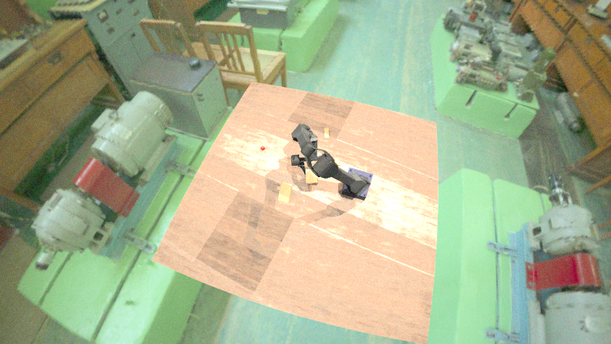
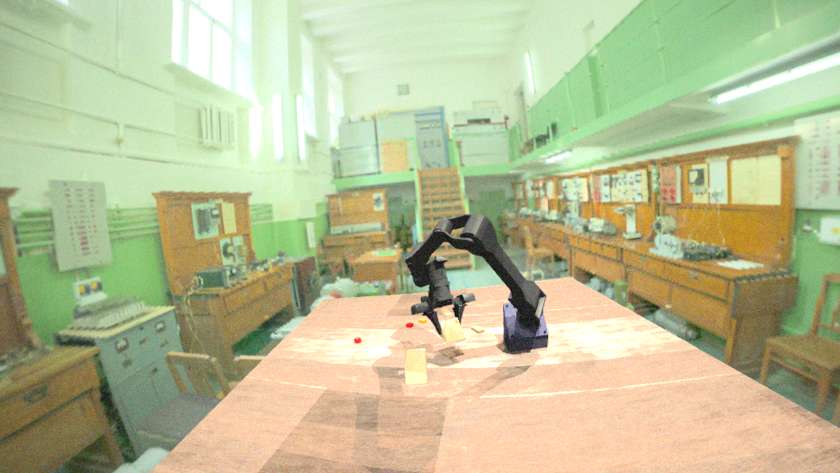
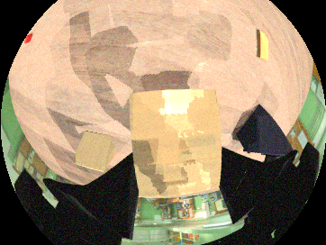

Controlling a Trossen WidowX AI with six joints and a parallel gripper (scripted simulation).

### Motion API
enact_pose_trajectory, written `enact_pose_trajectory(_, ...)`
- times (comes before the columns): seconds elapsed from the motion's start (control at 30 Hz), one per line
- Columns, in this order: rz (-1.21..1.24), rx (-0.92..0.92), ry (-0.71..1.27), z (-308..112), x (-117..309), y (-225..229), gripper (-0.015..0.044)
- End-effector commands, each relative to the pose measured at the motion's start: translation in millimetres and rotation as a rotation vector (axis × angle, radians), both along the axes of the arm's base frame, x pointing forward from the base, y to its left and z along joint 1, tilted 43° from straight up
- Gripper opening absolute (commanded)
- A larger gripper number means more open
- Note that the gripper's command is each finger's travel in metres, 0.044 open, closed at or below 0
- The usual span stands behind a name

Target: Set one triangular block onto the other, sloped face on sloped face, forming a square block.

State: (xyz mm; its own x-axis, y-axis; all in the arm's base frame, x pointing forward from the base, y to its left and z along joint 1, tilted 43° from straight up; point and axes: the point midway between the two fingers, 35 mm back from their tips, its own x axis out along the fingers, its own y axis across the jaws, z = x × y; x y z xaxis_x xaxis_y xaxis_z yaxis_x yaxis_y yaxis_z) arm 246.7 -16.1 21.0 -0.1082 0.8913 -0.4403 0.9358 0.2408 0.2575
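My gripper [image 1: 310, 172] [image 2: 449, 327] [image 3: 175, 150] is shut on one pale yellow triangular block [image 1: 311, 177] [image 2: 453, 330] [image 3: 176, 131]. The fingers press on its two opposite sides. The block hangs a little above the table, with its shadow apart from it in the exterior view and the wrist view. The other triangular block [image 1: 285, 192] [image 2: 415, 366] [image 3: 95, 150] rests on the table, apart from the held one, nearer the front in the exterior view. A broad face of it shows. The held block's underside is hidden in the wrist view.
A red cube [image 1: 262, 148] [image 2: 357, 340] [image 3: 28, 38] lies at the left. A second red piece [image 2: 410, 325] and a small yellow piece [image 2: 423, 320] lie behind the gripper. A flat yellow piece [image 2: 477, 329] lies near the arm's base [image 2: 525, 339]. A small tan block [image 1: 327, 132] lies farther back.
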Motion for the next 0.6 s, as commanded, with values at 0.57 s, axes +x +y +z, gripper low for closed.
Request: enact_pose_trajectory(0.57,0.007,-0.141,0.053,26.8,-8.8,-14.9,0.0000)
